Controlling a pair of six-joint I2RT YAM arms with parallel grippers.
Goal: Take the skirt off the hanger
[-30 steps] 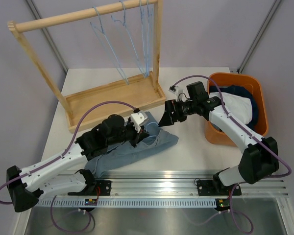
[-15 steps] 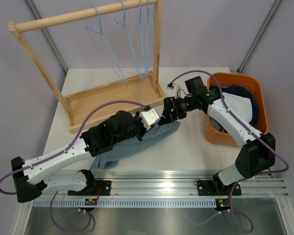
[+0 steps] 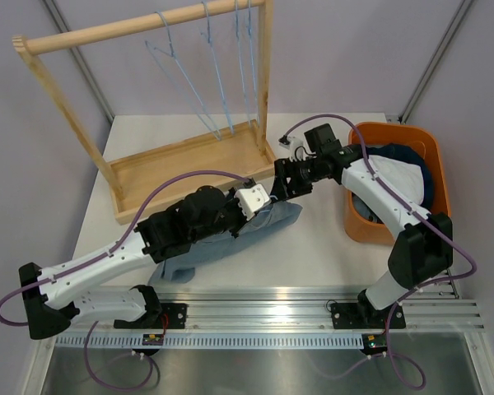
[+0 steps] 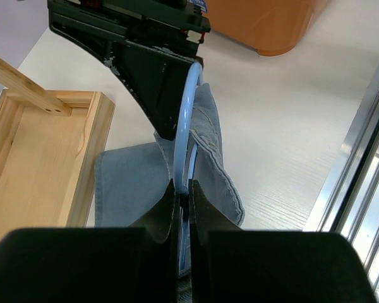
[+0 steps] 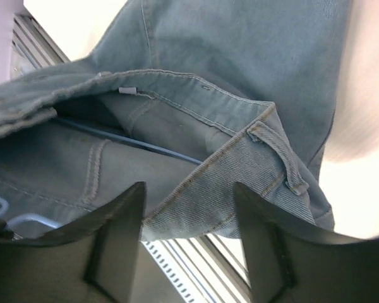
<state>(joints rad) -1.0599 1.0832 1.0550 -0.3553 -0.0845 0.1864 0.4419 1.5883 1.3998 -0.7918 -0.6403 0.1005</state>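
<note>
Right now my left hand (image 4: 183,192) is clamped tight on the pale blue hanger (image 4: 188,107), whose loop rises from between the pads toward the right arm. The denim skirt (image 3: 267,224) lies crumpled mid-bench (image 3: 329,255), near of the wooden rack (image 3: 189,164) and left of the orange tub (image 3: 358,224), with its waistband end up at the two hands. My right hand (image 5: 188,211) is partly open, its fingers standing either side of the waistband edge with a gap between them, and I see the hanger's blue bar running inside the waistband.
</note>
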